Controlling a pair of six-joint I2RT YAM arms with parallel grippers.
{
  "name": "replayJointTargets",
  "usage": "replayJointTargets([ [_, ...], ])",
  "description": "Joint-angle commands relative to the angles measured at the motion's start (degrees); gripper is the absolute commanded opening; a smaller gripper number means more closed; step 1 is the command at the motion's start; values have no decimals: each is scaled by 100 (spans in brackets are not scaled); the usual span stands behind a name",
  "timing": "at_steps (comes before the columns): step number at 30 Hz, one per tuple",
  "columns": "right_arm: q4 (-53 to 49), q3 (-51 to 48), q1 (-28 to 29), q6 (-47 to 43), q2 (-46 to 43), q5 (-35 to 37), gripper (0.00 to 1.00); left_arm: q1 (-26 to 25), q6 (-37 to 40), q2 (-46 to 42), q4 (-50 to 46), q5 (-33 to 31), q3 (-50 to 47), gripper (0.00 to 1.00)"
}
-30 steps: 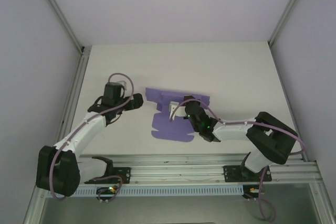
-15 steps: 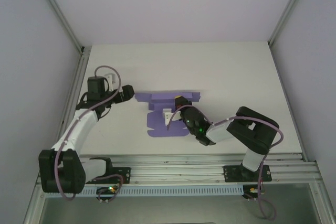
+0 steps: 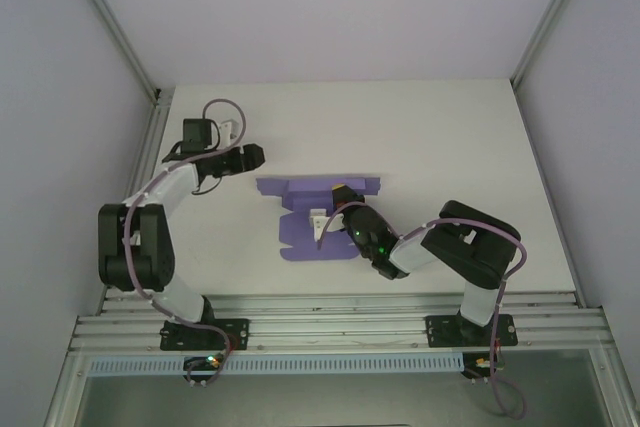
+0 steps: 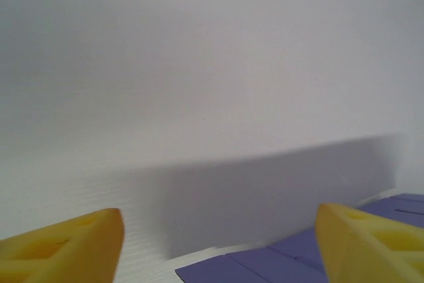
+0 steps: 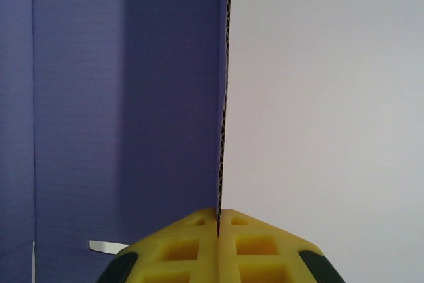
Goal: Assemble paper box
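Well back from the base rail, right gripper (image 5: 218,215) pinched tight on an edge of the paper box (image 3: 312,245), a flat purple die-cut sheet mid-way across the white table (image 3: 440,137), left gripper (image 3: 256,155) spread wide, empty, beside its far-left corner.

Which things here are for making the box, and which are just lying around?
For the job: purple paper box sheet, right claw pinching its edge, open left claw near it.
Just there: white table, metal rail in front.
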Motion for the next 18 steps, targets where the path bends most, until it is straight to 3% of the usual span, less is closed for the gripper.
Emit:
replayJointTargets([
  [1,-225,68,-14,77,81,-46,0,11,165,225,-199,211,84,72],
  [11,-628,217,-32,267,102,68,0,-125,135,57,-117,580,-579,49],
  [18,-755,250,-25,341,91,147,0,-579,-47,-478,308,855,-1304,37],
])
